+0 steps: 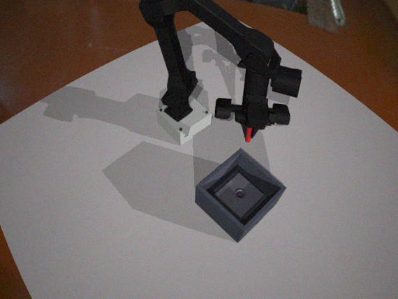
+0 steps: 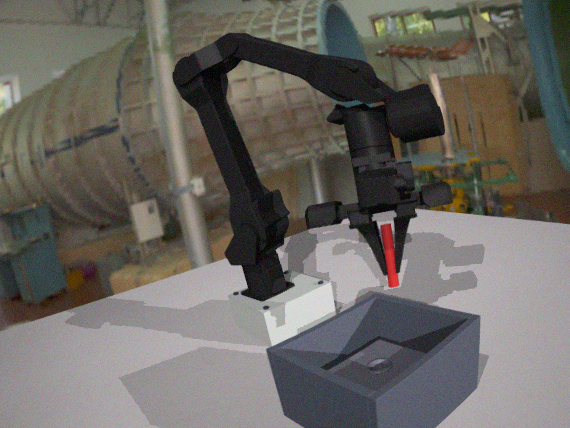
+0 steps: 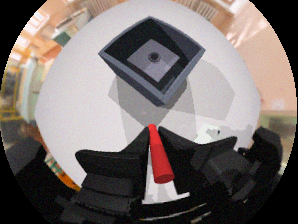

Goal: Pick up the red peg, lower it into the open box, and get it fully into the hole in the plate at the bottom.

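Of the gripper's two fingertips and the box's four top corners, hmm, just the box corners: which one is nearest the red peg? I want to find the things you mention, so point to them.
The corner (image 1: 241, 150) (image 2: 376, 296) facing the peg (image 1: 248, 135) (image 2: 390, 257); the other three lie farther off.

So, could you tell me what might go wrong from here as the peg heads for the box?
The gripper pinches the red peg near its lower end, so contact could pivot it. The peg leans slightly, so it might catch on the edge of the narrow hole. The box's walls surround that hole, so the fingers could knock them on the way down.
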Action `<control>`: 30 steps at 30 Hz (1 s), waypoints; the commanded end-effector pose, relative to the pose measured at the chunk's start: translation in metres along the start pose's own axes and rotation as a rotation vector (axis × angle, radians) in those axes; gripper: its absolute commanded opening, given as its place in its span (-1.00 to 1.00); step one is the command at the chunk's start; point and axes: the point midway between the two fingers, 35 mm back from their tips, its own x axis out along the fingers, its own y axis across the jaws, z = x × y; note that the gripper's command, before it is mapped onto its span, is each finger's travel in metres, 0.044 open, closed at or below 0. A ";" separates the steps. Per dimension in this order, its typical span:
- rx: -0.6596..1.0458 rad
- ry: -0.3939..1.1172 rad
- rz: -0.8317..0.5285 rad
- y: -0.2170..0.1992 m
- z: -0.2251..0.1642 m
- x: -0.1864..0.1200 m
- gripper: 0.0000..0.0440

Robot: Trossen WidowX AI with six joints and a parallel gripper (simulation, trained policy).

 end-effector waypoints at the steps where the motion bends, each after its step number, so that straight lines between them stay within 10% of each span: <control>1: -0.007 -0.029 0.012 0.003 0.018 -0.011 -1.00; 30: 0.120 -0.050 0.009 -0.006 0.124 0.012 -1.00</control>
